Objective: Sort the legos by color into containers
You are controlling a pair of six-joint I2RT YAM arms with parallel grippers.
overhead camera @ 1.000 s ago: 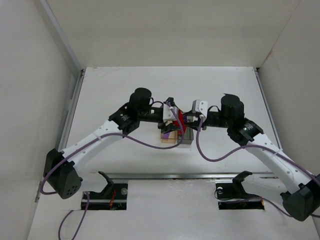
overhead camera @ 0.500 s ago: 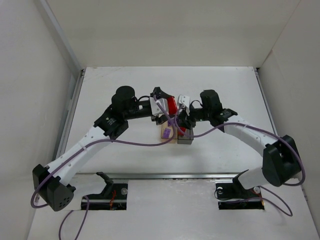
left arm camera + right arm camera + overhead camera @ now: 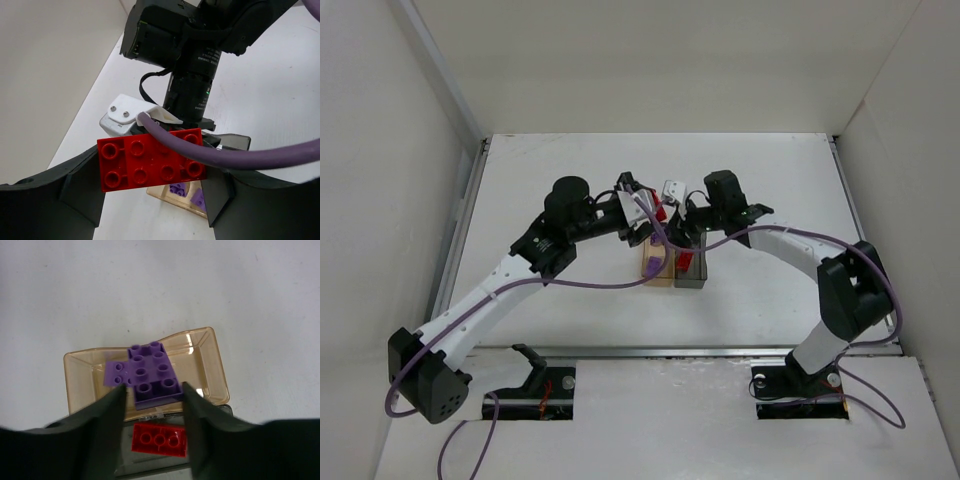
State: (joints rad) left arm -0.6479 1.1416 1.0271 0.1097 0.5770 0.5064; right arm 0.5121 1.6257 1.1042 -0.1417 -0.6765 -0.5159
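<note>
From left, tan rectangular plastic tray (image 3: 200, 347) abuts dark grey rectangular plastic tray (image 3: 696, 280), small red plastic brick (image 3: 159, 440) inside the latter. Over the tan tray, right gripper (image 3: 152, 390) releases chunky purple plastic brick (image 3: 150, 367); left gripper (image 3: 152, 192) holds wide red plastic brick (image 3: 150, 160) nearby.

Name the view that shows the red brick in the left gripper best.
Left wrist: the red brick fills the centre, studs clear, clamped in the left gripper. Top external shows it only as a speck. Right wrist misses it.

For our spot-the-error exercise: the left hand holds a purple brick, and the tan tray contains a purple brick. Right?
No. The left wrist view shows the left hand holding a red brick. The tan tray does contain a purple brick.
</note>
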